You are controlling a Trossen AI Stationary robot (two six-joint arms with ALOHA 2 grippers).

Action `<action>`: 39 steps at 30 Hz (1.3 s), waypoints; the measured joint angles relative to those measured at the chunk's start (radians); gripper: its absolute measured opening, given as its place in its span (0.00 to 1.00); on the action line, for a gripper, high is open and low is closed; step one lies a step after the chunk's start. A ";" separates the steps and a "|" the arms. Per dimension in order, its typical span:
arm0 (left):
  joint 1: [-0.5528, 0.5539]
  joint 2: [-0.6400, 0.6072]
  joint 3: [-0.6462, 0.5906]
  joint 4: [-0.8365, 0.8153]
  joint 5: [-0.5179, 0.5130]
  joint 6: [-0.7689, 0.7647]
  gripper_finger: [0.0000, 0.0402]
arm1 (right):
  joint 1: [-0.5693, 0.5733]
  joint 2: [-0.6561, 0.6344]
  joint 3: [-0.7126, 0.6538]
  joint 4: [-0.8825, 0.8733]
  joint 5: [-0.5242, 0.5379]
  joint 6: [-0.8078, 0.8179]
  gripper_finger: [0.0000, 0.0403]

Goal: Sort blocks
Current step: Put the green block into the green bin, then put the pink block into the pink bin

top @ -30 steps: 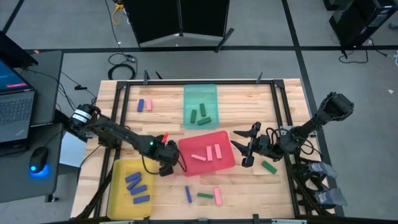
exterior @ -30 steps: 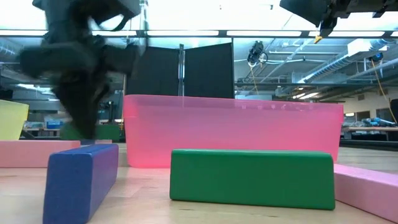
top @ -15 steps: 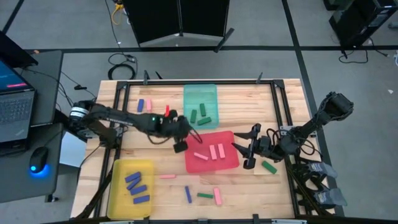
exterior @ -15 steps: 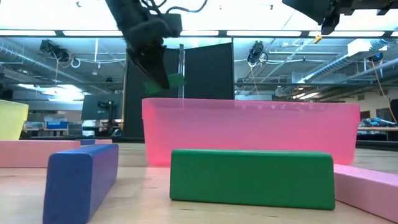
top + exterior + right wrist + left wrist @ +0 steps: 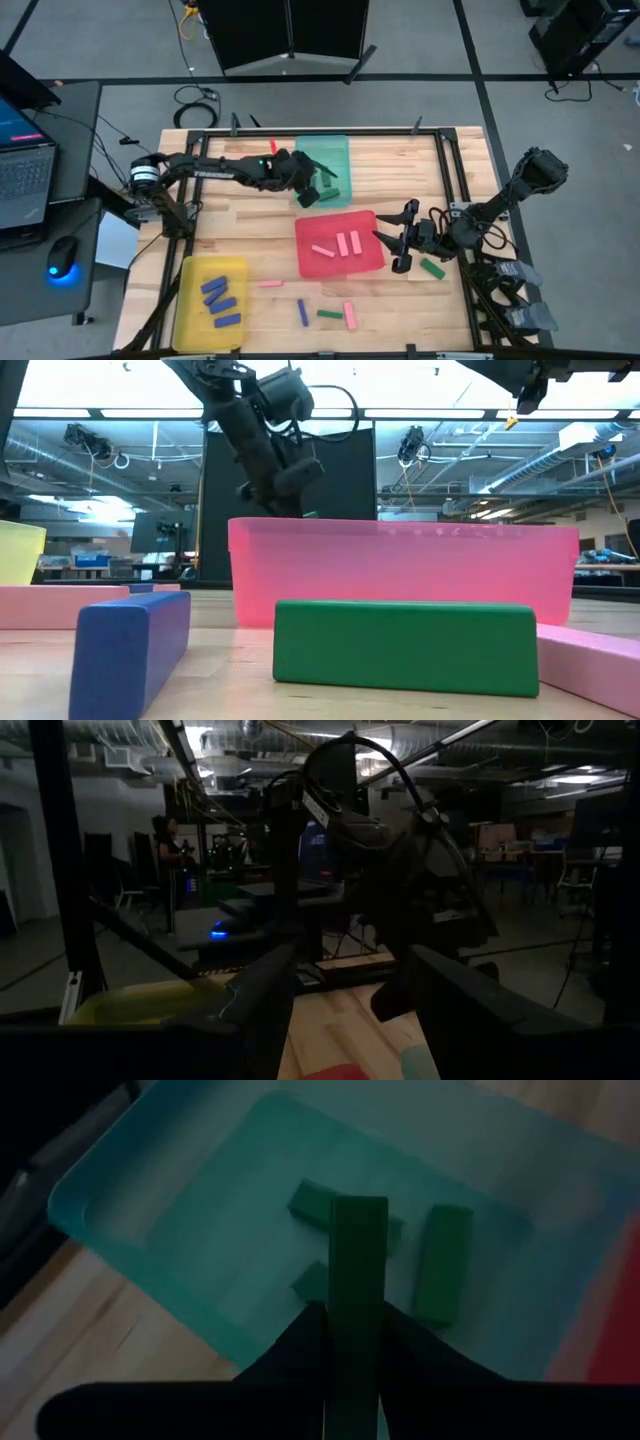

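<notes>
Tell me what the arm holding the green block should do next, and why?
Probably open and drop it. The left gripper holds a green block over the teal tray, where other green blocks already lie, so it seems to belong there.

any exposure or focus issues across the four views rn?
High view: evenly lit and sharp. Low view: bright ceiling lights behind, the left arm's gripper in silhouette above the red tray. Left wrist view: dim, the held green block and teal tray soft. Right wrist view: very dark, the fingers near-black.
</notes>
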 joint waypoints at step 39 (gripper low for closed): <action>-0.587 -0.363 0.000 0.019 -0.454 -0.139 0.73 | -0.044 0.115 0.374 -0.751 -0.252 0.262 0.51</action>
